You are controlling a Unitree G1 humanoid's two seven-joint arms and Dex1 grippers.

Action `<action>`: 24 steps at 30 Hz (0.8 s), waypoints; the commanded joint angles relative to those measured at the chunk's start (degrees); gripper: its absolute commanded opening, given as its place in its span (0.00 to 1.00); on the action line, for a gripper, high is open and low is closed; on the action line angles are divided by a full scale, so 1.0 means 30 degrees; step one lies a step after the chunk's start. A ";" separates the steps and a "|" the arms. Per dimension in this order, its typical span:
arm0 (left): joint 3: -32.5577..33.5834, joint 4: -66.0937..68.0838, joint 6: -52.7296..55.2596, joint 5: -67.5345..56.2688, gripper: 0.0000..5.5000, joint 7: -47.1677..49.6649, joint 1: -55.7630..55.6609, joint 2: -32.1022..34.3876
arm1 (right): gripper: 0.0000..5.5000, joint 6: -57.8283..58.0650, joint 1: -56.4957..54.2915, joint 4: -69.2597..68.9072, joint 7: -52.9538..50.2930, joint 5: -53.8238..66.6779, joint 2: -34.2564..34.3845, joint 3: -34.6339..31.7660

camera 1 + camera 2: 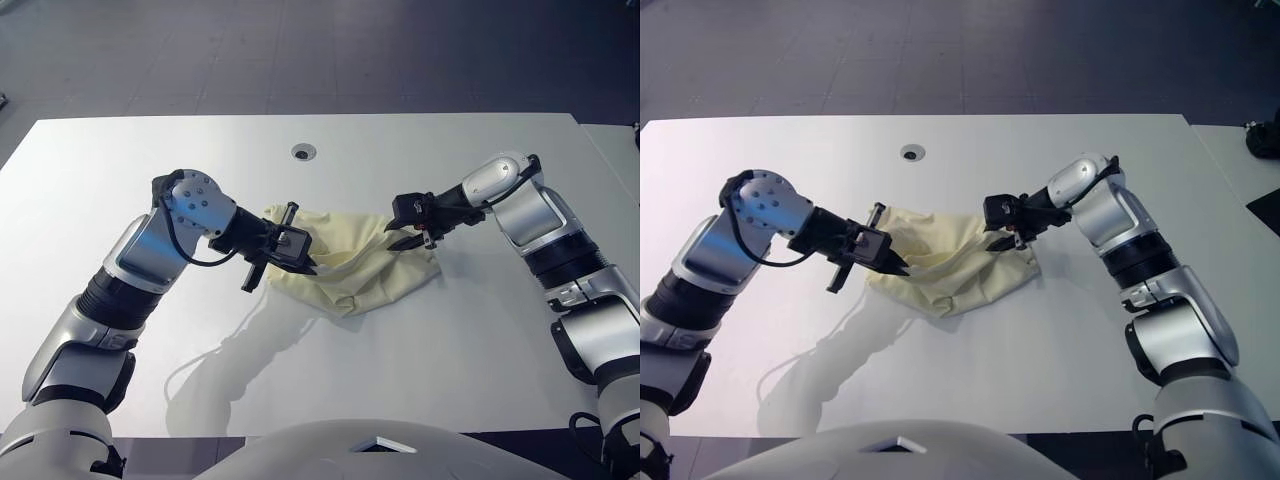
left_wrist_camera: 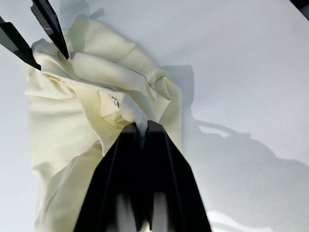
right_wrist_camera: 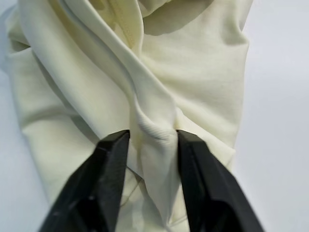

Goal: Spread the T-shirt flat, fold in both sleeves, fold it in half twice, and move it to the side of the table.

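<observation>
A cream T-shirt (image 1: 352, 268) lies bunched in a crumpled heap at the middle of the white table (image 1: 480, 350). My left gripper (image 1: 308, 264) is at the heap's left end, shut on a raised fold of the cloth (image 2: 130, 108). At the right end my right gripper (image 1: 396, 240) is open, its two black fingers (image 3: 113, 154) straddling a ribbed ridge of the T-shirt (image 3: 193, 63). The far gripper's two finger tips (image 2: 58, 43) touch the cloth's opposite edge in the left wrist view. Sleeves and hem are lost in the folds.
A small round grommet hole (image 1: 303, 152) sits in the table behind the shirt. Bare tabletop surrounds the heap on all sides. The table's near edge runs close to my body and dark floor lies beyond the far edge.
</observation>
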 commanded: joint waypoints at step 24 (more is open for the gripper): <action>0.1009 1.6007 -0.4901 0.1897 0.00 0.1218 -0.9852 -0.1324 | 0.00 -0.2375 -0.9758 1.1978 -0.1236 0.0050 0.2549 -0.3190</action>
